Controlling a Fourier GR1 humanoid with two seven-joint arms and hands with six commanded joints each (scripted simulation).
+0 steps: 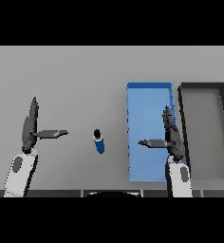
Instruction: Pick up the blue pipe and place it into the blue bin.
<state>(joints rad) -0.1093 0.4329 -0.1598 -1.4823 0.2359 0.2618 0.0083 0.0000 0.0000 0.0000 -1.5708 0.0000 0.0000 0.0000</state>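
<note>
The blue pipe (100, 142) stands upright on the grey table (66, 76), a short blue cylinder with a dark top, in the open space between the two hands and just left of the blue bin (149, 92). Nothing touches it; it has not been picked up.

The right hand (170, 137) hovers over the right side of the blue bin, fingers straight and pointing away from the robot, thumb stretched out toward the pipe; it is open and holds nothing. The left hand (30, 128) shows at the left, well apart from the pipe, likewise open with straight fingers and its thumb pointing inward.

The step in hand looks like the reach. The right hand seems the better choice, since it is nearer the bin. It should cross leftward over the bin wall, come down beside the pipe with thumb on one side and fingers on the other, and close around the blue body below the dark cap. A slim standing piece like this would probably tip if nudged sideways, so the approach should be level and the squeeze centred.

A dark grey bin (201, 88) lies just right of the blue one, the wrong target; its depth is hard to judge from here. The bin's near left wall is the only thing between hand and pipe.
</note>
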